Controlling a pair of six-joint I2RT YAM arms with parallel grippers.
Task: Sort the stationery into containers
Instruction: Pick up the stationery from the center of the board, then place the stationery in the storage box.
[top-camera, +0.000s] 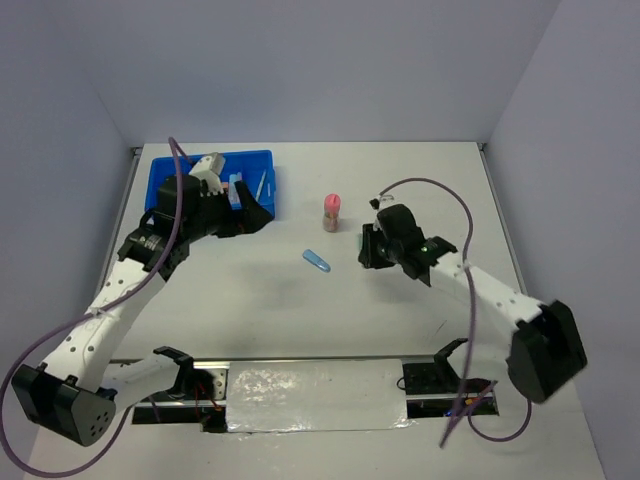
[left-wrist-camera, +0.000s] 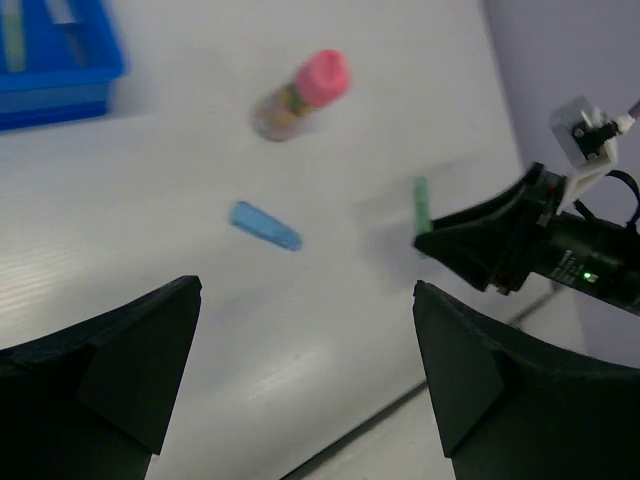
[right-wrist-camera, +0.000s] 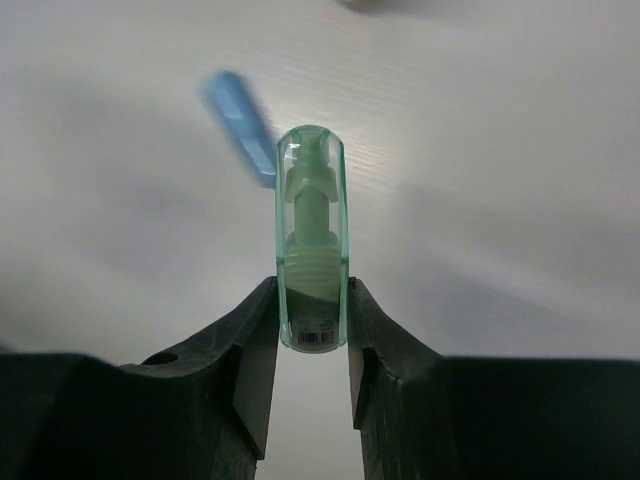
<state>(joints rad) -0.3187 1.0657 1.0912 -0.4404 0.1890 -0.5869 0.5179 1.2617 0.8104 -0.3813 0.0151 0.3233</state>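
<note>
The blue tray (top-camera: 240, 155) stands at the back left and holds a few pens; its corner shows in the left wrist view (left-wrist-camera: 60, 85). My left gripper (top-camera: 250, 212) is open and empty, by the tray's front right corner, and its open jaws frame bare table in its own view (left-wrist-camera: 307, 300). My right gripper (top-camera: 366, 246) is shut on a green marker (right-wrist-camera: 311, 240), which also shows in the left wrist view (left-wrist-camera: 421, 203). A blue marker (top-camera: 317, 261) lies on the table between the arms. A pink-capped cylinder (top-camera: 332, 211) stands behind it.
The white table has grey walls on three sides. A purple cable (top-camera: 440, 190) loops above the right arm. The blue marker (right-wrist-camera: 240, 125) lies just ahead and left of the held green marker. The arms' bases and a foil strip (top-camera: 315, 395) sit at the near edge.
</note>
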